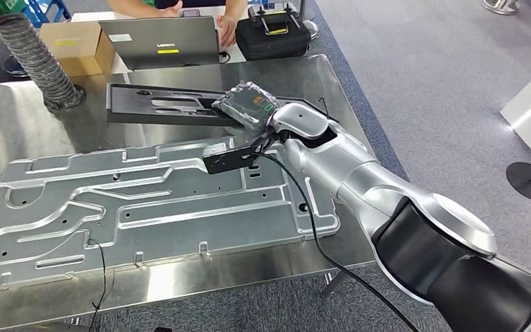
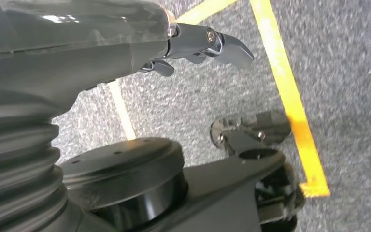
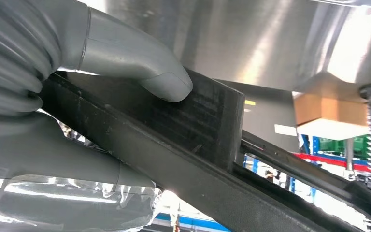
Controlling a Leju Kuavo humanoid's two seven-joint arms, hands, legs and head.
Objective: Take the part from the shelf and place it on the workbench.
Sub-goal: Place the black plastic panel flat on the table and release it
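A steel workbench [image 1: 180, 273] stands on grey carpet, its top shiny and bare along the near edge. A large silver machined plate [image 1: 145, 207] lies flat across most of the bench, reaching close to the near-left corner. Beyond it, towards the far edge, the black part [image 1: 159, 105], a long flat panel with cut-out slots, is held up above the bench top. The right hand [image 1: 249, 111], wrapped in clear plastic film, reaches over the far right of the bench and grasps the right end of the part; in the right wrist view the grey thumb [image 3: 140, 67] presses on the part's [image 3: 193, 140] dark face while the other fingers close beneath its edge. A black cable [image 1: 311, 228] runs from the wrist across the plate and off the near edge. A ribbed grey hose [image 1: 38, 59] stands at the far-left corner. Behind the bench a cardboard box [image 1: 76, 45], a laptop [image 1: 159, 41] and a black case [image 1: 273, 34] sit in front of a person [image 1: 207, 10]. The left hand [image 2: 193, 46] hangs over the carpet with a yellow floor line [image 2: 290, 96] below; its fingers are loose and hold nothing.
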